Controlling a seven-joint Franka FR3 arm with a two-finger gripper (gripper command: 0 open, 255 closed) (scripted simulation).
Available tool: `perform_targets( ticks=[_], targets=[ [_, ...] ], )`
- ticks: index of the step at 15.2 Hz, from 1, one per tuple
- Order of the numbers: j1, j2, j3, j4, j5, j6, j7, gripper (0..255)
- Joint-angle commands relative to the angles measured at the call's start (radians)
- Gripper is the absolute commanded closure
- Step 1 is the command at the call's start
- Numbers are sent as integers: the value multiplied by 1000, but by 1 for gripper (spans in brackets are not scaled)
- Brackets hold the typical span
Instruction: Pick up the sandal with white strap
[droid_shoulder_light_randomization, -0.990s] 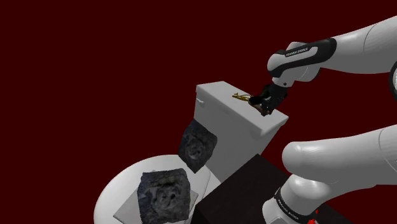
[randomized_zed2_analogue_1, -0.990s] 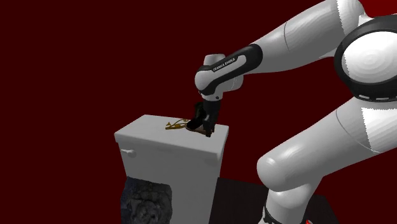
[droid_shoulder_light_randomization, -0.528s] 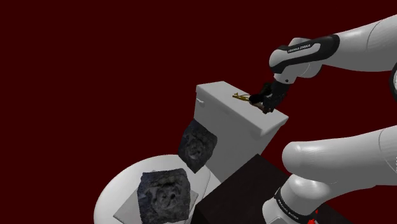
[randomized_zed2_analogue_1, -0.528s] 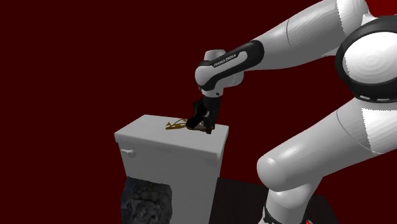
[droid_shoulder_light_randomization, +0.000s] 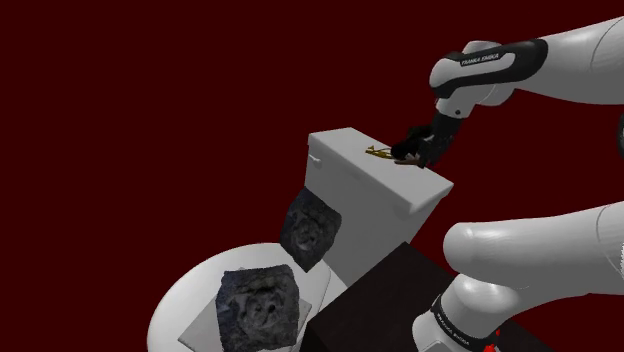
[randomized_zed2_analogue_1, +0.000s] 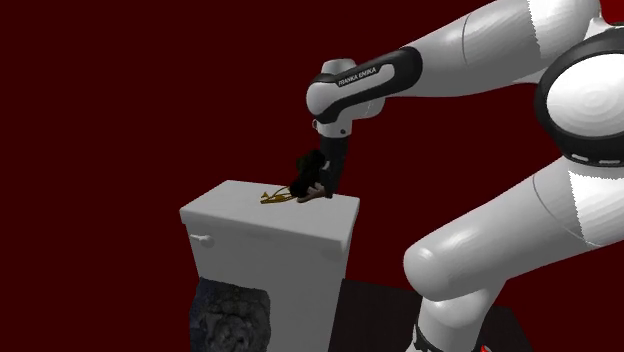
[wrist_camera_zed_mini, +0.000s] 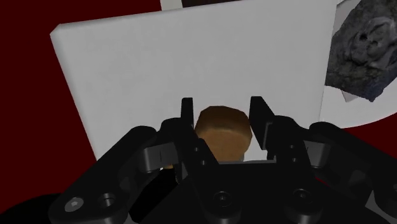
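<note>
My tool (wrist_camera_zed_mini: 222, 107) is clenched across the brown heel end of the sandal (wrist_camera_zed_mini: 221, 132), which lies by the far edge of the toilet tank lid (droid_shoulder_light_randomization: 352, 178). I judge it light and stiff-soled. Its thin gold-looking straps are probably flimsy, so the sole's sides are the safer hold.
</note>
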Motion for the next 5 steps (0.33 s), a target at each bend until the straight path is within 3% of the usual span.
perform_targets(
  ticks=[1, 5],
  targets=[
    [-2, -4, -3, 30, -3, -26, 1, 255],
    [-5, -6, -4, 58, -5, -55, 1, 255]
  ],
)
